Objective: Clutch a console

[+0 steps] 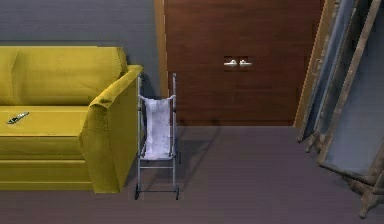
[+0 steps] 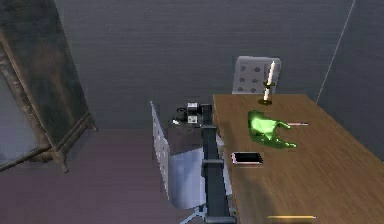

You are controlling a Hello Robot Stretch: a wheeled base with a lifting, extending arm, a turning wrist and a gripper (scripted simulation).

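A small dark flat thing [image 1: 17, 118] lies on the yellow sofa's [image 1: 60, 120] seat at the forward view's left; its kind is too small to tell. In the arm side view the dark arm bar [image 2: 212, 172] rises along the wooden table's [image 2: 320, 170] left edge. Two white marked squares [image 2: 193, 109] stand at its far end. The gripper [image 2: 179, 121] sits just left of them, above a grey chair's back [image 2: 165, 140]. I cannot tell whether it holds anything. A flat dark slab with a pale rim [image 2: 247, 158] lies on the table near the arm.
On the table are a green glassy object [image 2: 270, 132], a candle on a holder [image 2: 268, 85] and a thin pencil [image 2: 297, 125]. A white chair [image 2: 250, 72] stands behind it. A metal rack with a white bag [image 1: 157, 135] stands beside the sofa, before a brown double door [image 1: 235, 60]. Leaning frames [image 1: 345, 90] flank the right.
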